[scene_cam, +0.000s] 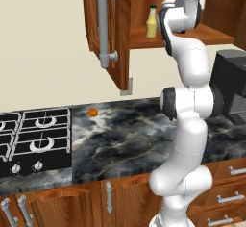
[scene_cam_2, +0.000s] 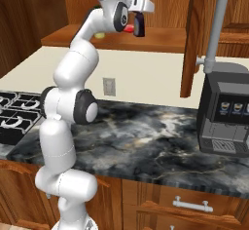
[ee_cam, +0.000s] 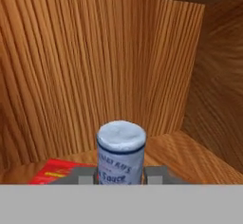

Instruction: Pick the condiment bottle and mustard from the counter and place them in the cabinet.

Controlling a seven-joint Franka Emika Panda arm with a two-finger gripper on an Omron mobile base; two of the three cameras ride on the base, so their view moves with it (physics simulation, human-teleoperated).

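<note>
While the mustard (scene_cam: 152,22) already stands on the cabinet (scene_cam: 206,32) shelf, the gripper (scene_cam_2: 139,24) grasps the condiment bottle (ee_cam: 120,153); next, lower and release near the back corner.

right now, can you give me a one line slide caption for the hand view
Claw shut on the condiment bottle, held inside the wooden cabinet above its shelf, a red item lying beside it.
</note>
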